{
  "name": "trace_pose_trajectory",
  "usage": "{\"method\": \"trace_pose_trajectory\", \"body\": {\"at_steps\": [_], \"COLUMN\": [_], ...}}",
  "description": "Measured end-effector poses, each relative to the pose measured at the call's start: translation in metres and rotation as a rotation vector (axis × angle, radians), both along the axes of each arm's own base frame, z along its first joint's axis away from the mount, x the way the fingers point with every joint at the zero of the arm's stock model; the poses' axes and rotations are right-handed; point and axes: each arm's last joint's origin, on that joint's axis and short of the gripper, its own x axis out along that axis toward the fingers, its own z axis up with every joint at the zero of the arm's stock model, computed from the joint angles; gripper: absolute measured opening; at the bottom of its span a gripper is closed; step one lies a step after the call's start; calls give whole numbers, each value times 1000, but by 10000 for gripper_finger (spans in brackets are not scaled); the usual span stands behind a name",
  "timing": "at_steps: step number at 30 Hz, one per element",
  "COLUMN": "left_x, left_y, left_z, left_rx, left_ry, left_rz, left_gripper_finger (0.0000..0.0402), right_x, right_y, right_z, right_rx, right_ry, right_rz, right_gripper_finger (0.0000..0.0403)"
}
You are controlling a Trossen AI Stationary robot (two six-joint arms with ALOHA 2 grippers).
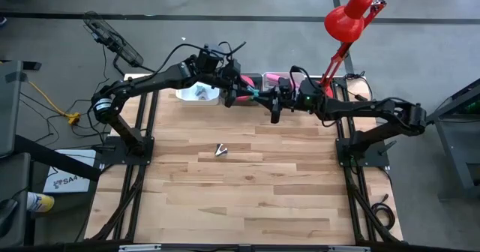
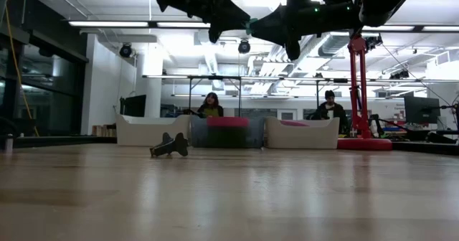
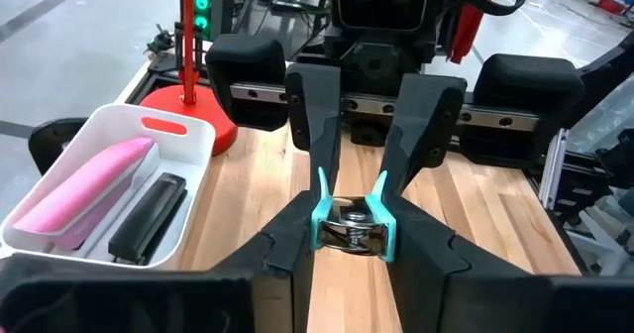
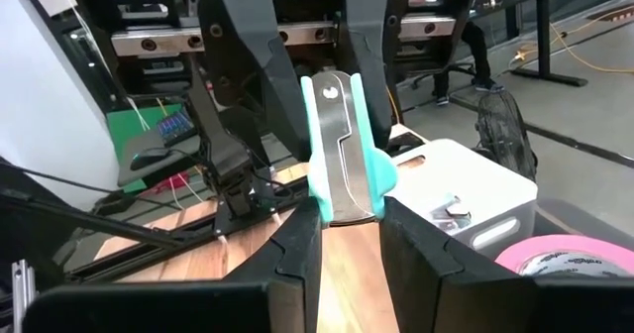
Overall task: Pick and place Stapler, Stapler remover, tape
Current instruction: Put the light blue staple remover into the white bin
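high view: left gripper (image 1: 229, 94) and right gripper (image 1: 274, 106) meet in the air over the far edge of the tabletop (image 1: 247, 199), with the teal stapler remover (image 1: 255, 94) between them, just in front of the dark middle bin. a small dark object (image 1: 220, 150) lies alone mid-tabletop, well apart from both arms; cannot tell what it is. low view: both arms hang high above the wood; the small dark object (image 2: 170, 146) rests flat, with bins in a row behind it. left wrist view: left gripper (image 3: 349, 239) fingers (image 3: 287, 244) pressed against both teal sides of the stapler remover (image 3: 349, 232), opposite fingers gripping from the far side; a white bin (image 3: 188, 135) to one side holds a pink item and a dark bar. right wrist view: right gripper (image 4: 347, 219) fingers together, clamped on the lower end of the stapler remover (image 4: 339, 145), held upright; pink tape (image 4: 570, 259) near another white bin (image 4: 466, 189). step in hand, as judged: arm-to-arm handover of the stapler remover. next move calls for confirming a firm left grip, then parting the right fingers and backing straight away without dragging the tool, before carrying to a bin.
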Motion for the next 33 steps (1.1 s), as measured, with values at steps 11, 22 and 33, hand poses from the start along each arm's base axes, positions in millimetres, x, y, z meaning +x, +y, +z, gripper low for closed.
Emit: {"method": "trace_pose_trajectory", "body": {"at_steps": [11, 22, 33], "left_x": [-1, -24, -70], "left_y": [0, 25, 59], "left_z": [-2, -13, -33], "left_rx": [3, 44, -44], "left_ry": [26, 222, 531], "left_rz": [32, 301, 598], "left_gripper_finger": [89, 89, 89], "right_x": [0, -17, -29], "right_y": [0, -6, -10], "right_z": [-2, -5, -1], "right_rx": [10, 85, 113], "right_ry": [19, 163, 191], "right_rz": [18, -41, -89], "right_gripper_finger": [145, 184, 176]}}
